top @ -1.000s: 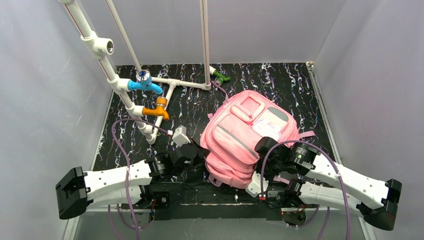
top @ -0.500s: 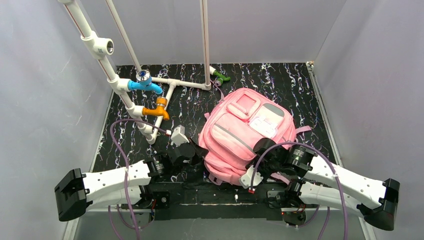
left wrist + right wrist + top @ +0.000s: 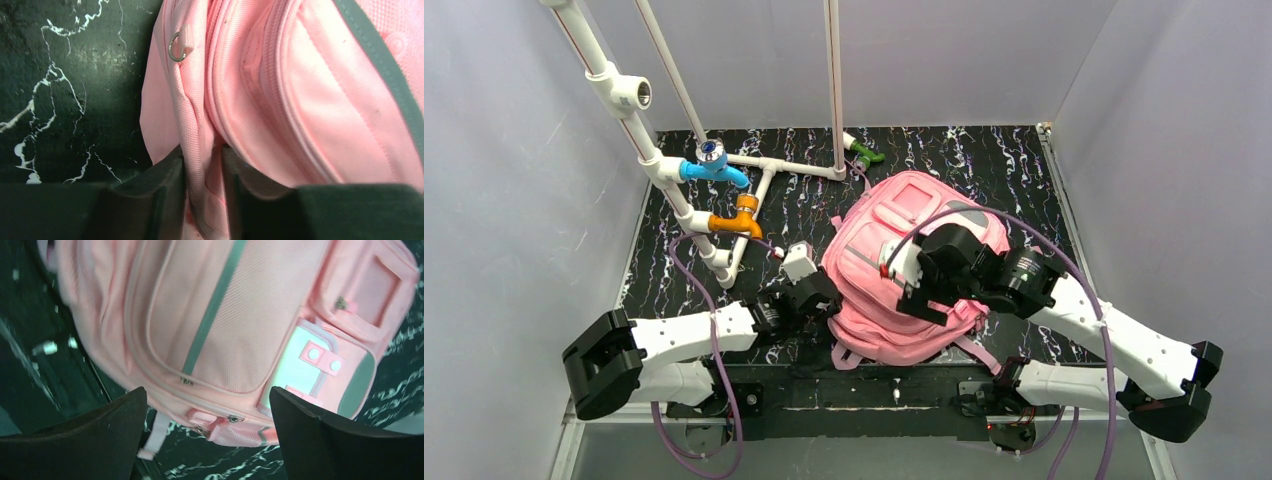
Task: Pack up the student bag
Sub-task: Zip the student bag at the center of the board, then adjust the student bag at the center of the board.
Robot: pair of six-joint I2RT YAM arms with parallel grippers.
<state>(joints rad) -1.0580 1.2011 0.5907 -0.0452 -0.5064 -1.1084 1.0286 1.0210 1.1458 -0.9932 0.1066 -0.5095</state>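
The student bag [image 3: 874,250], a large pink backpack with grey trim, lies front-up on the black marbled table [image 3: 1014,170]. My left gripper [image 3: 824,300] is at the bag's left edge. In the left wrist view it [image 3: 202,155] is starting to open around a fold of the bag's [image 3: 300,100] pink side fabric, and a small metal ring [image 3: 176,46] shows above that fold. My right gripper [image 3: 921,298] hovers over the bag's front. In the right wrist view it [image 3: 207,400] stands wide open with nothing between its fingers, and the bag's [image 3: 225,315] zip pockets lie below it.
A white pipe frame stands at the back left, carrying a blue valve [image 3: 714,168], an orange valve [image 3: 739,218] and a green valve [image 3: 865,154]. White walls close in the table on three sides. Purple cables loop off both arms.
My right gripper has opened and swung up from the bag's near right corner to above its front. The bag has slid only very slightly left and back. My left arm has come down a little at the bag's edge.
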